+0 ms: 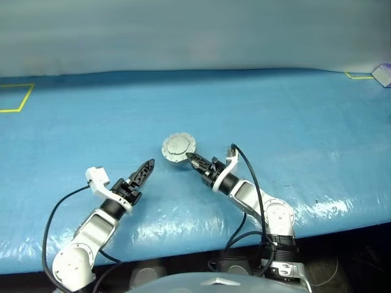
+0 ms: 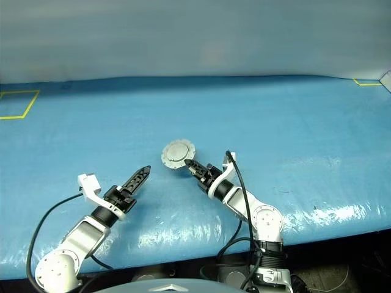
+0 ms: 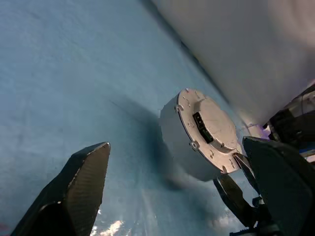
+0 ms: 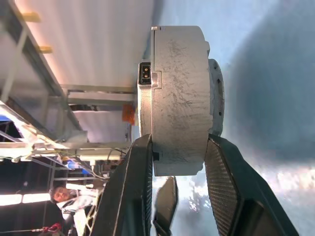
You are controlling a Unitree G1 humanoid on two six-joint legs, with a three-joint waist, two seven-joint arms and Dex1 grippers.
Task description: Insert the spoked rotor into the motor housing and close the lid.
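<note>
The right gripper (image 1: 194,160) is pinching the closed motor housing (image 1: 178,147) by its rim above the blue table (image 1: 293,122), needing a level set-down, while the left gripper (image 1: 145,170) is hanging spread beside it.

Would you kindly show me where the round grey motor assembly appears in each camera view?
Left eye view: round grey motor assembly, mid-table, at the right gripper tips.
Right eye view, centre.
Left wrist view, plain lid face showing.
Right wrist view, edge-on between the fingers.
Shared landmark: blue table cover.
</note>
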